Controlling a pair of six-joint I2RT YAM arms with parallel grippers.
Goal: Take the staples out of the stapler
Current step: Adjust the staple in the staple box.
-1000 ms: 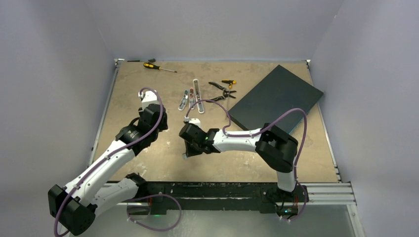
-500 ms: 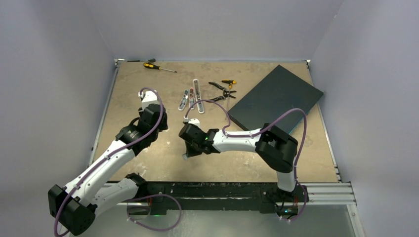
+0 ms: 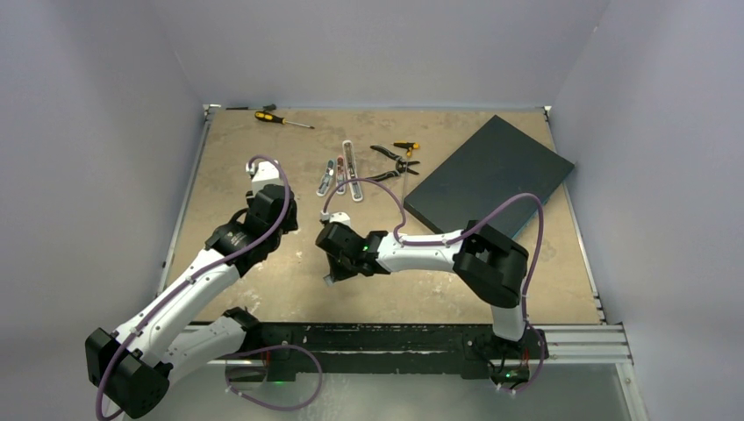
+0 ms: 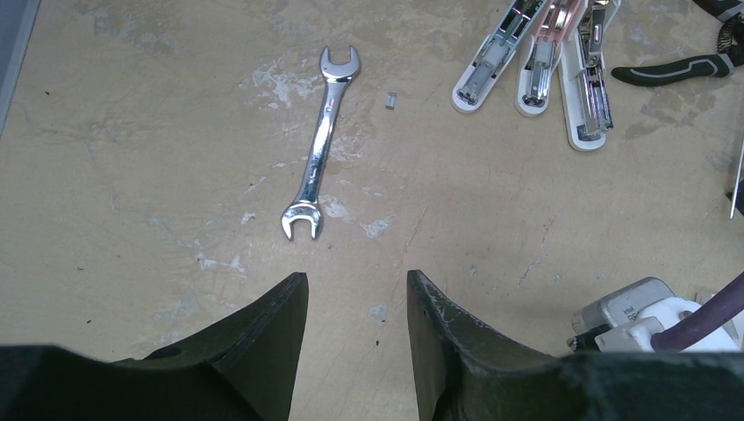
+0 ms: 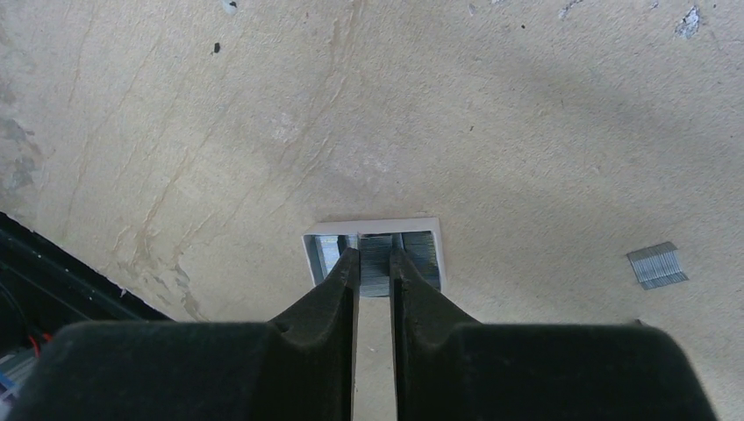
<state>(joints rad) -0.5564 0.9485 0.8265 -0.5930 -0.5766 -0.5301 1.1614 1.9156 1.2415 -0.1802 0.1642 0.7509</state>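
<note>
Three staplers [image 3: 339, 171] lie opened flat at the middle back of the table; in the left wrist view they are the staplers [image 4: 544, 54] at the top right. In the right wrist view a small white box [image 5: 311, 256] holds silvery staples [image 5: 425, 257]. My right gripper [image 5: 375, 256] reaches into the box and its fingertips press on a middle strip from both sides. Another strip of staples [image 5: 656, 265] lies loose on the table to the right. My left gripper [image 4: 357, 289] hovers open over bare table with nothing between its fingers. From above, the right gripper [image 3: 332, 272] is near the front centre.
A silver wrench [image 4: 320, 145] and a tiny staple piece [image 4: 392, 101] lie ahead of the left gripper. A yellow-handled screwdriver [image 3: 281, 118], pliers [image 3: 395, 160] and a dark board [image 3: 491, 175] lie at the back and back right. The table's front edge is just left of the box.
The right jaws have narrowed onto the staple strip in the box, and that wrist has shifted slightly left. The left arm has not moved.
</note>
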